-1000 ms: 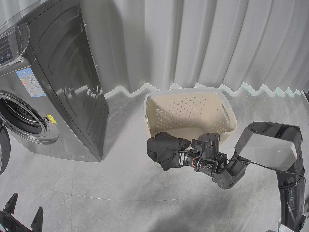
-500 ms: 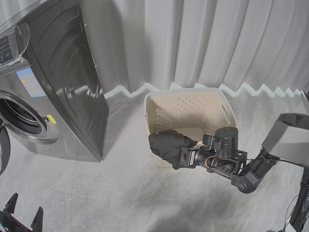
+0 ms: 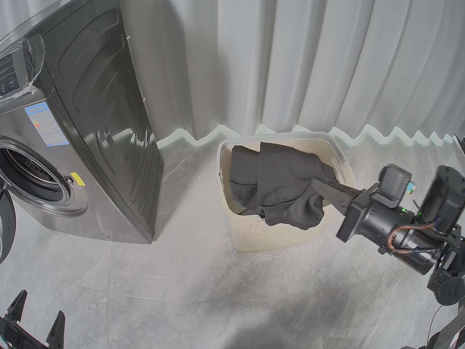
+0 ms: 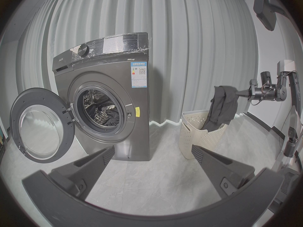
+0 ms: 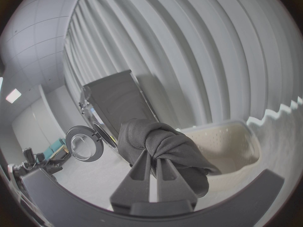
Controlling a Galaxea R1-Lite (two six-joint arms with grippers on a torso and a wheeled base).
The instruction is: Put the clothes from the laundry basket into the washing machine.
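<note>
Your right gripper (image 3: 319,184) clamps a dark garment (image 3: 276,185) over the laundry basket (image 3: 264,236); washing machine (image 3: 97,122) at nine o'clock holds clothing (image 4: 109,116); this piece remains.

One washer (image 4: 139,130), with one round door (image 4: 41,125), one knob (image 4: 82,50), one blue label (image 4: 139,74) and one yellow sticker (image 4: 137,111). One basket (image 3: 271,233). One dark garment (image 3: 281,185) outside the washer; more dark cloth (image 4: 109,117) in the drum, though how many pieces cannot be told. Two grippers: the left gripper (image 4: 151,148) and the right gripper (image 5: 153,160). One curtain (image 3: 290,49).
</note>
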